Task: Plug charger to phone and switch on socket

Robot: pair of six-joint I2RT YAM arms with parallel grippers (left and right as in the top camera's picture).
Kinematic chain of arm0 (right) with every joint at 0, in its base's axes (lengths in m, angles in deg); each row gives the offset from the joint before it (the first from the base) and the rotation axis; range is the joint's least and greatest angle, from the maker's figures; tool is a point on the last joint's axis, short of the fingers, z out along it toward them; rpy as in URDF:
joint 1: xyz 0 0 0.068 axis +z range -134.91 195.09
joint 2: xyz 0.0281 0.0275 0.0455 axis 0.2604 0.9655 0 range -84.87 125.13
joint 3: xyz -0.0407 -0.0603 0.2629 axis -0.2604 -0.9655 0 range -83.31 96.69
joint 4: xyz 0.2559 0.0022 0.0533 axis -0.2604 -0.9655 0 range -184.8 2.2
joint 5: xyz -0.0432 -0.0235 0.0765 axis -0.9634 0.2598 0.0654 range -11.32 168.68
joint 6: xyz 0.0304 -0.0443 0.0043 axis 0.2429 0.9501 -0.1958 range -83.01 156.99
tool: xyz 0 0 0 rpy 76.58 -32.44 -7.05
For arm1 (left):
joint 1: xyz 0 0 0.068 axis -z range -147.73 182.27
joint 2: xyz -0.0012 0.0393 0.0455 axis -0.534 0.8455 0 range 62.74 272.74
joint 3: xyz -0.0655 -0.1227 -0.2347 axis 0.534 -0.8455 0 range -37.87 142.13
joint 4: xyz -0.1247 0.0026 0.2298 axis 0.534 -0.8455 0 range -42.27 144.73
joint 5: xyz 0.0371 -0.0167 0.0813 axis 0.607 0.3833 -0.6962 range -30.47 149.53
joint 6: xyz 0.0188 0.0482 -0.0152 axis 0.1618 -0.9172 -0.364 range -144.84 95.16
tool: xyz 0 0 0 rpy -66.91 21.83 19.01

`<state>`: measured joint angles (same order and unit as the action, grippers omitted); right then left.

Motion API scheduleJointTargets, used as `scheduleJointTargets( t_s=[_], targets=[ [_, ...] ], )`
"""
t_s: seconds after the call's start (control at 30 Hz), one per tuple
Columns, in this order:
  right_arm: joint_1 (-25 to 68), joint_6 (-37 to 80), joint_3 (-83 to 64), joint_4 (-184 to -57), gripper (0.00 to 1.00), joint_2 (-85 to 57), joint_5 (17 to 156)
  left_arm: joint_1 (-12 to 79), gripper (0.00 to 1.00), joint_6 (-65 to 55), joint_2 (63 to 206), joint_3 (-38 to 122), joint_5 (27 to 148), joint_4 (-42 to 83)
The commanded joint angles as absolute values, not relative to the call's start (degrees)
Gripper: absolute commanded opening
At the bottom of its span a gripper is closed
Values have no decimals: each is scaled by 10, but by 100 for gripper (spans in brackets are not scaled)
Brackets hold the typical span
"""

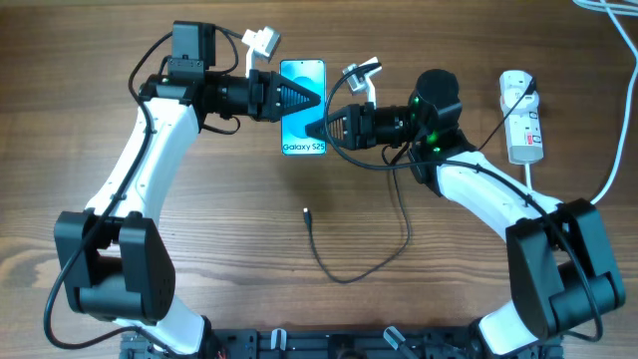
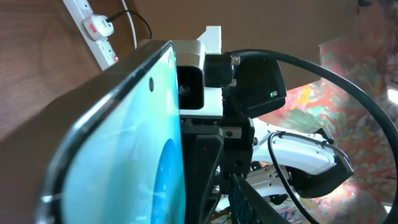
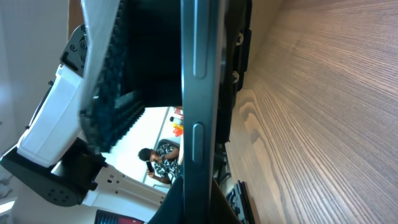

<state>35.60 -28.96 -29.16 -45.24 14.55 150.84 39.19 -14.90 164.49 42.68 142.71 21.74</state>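
The phone [image 1: 302,105] with its cyan screen and "Galaxy S25" band is held up above the table's middle back. My right gripper [image 1: 319,128] reaches in from the right and is shut on the phone's thin edge [image 3: 199,93]. My left gripper [image 1: 311,97] comes from the left over the screen [image 2: 124,155]. One black finger [image 2: 208,177] lies by the glass, and the other is hidden. The charger [image 1: 399,229] loops across the wood, and its free tip [image 1: 306,212] lies below the phone. The white socket [image 1: 523,120] lies at the right, with its red switch [image 2: 96,26] visible.
The socket's thick white cord [image 1: 618,150] runs along the right edge of the table. Both white arms [image 1: 150,150] [image 1: 488,194] bend in from the front corners. Bare wood [image 1: 229,229] lies between them.
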Motion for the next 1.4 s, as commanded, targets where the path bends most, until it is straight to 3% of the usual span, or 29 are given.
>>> scheduleJointTargets(
  t_s=[0.0, 0.07, 0.33, 0.37, 0.43, 0.53, 0.57, 0.67, 0.83, 0.93, 1.1, 1.2, 1.3, 1.37],
  targets=[
    [349, -307, -286, -454, 4, 147, 1486, 396, 37, -156, 1625, 431, 1471, 229],
    [349, -307, -286, -454, 4, 147, 1486, 392, 36, -157, 1625, 431, 1471, 231],
    [349, -307, -286, -454, 5, 147, 1487, 388, 4, -156, 1625, 431, 1471, 231],
    [349, -307, -286, -454, 7, 147, 1487, 388, 4, -156, 1625, 431, 1466, 231],
    [349, -307, -286, -454, 25, 147, 1487, 387, 4, -156, 1625, 431, 1452, 231],
    [349, -307, -286, -454, 74, 147, 1487, 384, 4, -156, 1625, 431, 1410, 232],
    [348, -306, -286, -454, 84, 147, 1489, 378, 4, -154, 1625, 431, 1381, 231],
    [337, -298, -286, -454, 100, 147, 1510, 360, 4, -154, 1625, 431, 1253, 181],
    [311, -199, -286, -539, 100, 147, 1502, 361, 4, -154, 1631, 429, 1110, 34],
    [299, -87, -286, -737, 99, 147, 1393, 365, 4, -154, 1631, 427, 1089, -56],
    [299, -35, -286, -1013, 100, 147, 1172, 366, 4, -134, 1630, 427, 1122, -209],
    [299, -36, -286, -1082, 100, 147, 1097, 366, 4, -109, 1630, 427, 1122, -289],
    [299, -37, -286, -1087, 100, 147, 1089, 366, 11, -109, 1630, 427, 1122, -331],
    [299, -36, -286, -1087, 100, 147, 1077, 367, 9, -109, 1630, 427, 1122, -337]
  ],
)
